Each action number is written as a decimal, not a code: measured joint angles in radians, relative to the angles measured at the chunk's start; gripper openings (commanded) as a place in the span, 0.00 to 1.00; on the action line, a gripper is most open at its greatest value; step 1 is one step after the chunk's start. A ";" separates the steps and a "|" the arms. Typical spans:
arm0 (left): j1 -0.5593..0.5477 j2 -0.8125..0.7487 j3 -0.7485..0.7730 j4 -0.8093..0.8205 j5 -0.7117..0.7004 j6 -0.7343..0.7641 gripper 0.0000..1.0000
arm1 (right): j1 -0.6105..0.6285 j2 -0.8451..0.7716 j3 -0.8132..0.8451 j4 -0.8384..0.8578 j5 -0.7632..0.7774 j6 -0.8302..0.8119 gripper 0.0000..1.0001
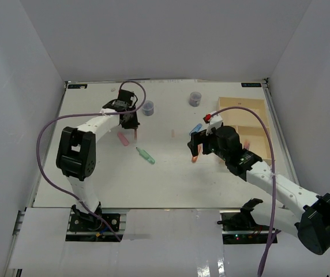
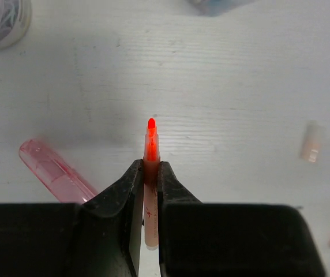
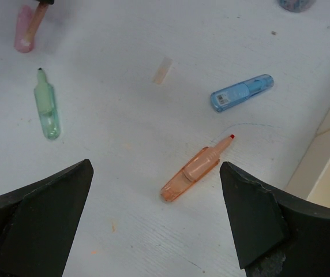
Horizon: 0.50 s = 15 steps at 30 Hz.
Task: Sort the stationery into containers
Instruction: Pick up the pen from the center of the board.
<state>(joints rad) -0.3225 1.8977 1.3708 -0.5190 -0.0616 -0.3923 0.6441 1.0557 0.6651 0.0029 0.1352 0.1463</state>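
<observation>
Now the left gripper (image 2: 149,168) grips a red-tipped pen (image 2: 151,137) tightly, so the carry to the tray (image 1: 240,100) should follow; the right gripper (image 3: 155,168) hangs wide open, empty.

White wood-grain table (image 1: 165,184), enclosed by plain white walls (image 1: 171,34) on three sides. Dark labels (image 1: 77,86) at both far corners. Thin blue pen line (image 3: 243,124) and faint orange smudges (image 3: 113,226) mark the surface.
</observation>
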 measured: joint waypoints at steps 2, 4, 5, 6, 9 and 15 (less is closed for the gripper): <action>0.001 -0.066 -0.009 0.024 0.044 -0.006 0.00 | 0.011 -0.019 -0.010 0.023 -0.045 0.000 0.98; 0.001 -0.170 -0.050 0.095 0.098 -0.010 0.00 | 0.026 -0.027 -0.010 0.055 -0.095 -0.002 0.98; 0.001 -0.236 -0.080 0.135 0.132 -0.013 0.00 | 0.035 -0.029 -0.010 0.074 -0.124 -0.004 0.98; 0.001 -0.303 -0.111 0.181 0.165 -0.013 0.00 | 0.045 -0.029 -0.009 0.090 -0.149 -0.005 0.98; 0.002 -0.493 -0.223 0.349 0.282 -0.017 0.00 | 0.074 -0.023 -0.009 0.151 -0.241 -0.006 0.96; 0.002 -0.724 -0.458 0.702 0.523 -0.036 0.00 | 0.132 0.084 0.042 0.260 -0.384 -0.006 0.93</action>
<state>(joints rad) -0.3210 1.1736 0.9131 0.1829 0.4614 -0.4286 0.7765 1.1397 0.7071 0.2630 -0.2489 0.1406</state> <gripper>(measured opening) 0.210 0.940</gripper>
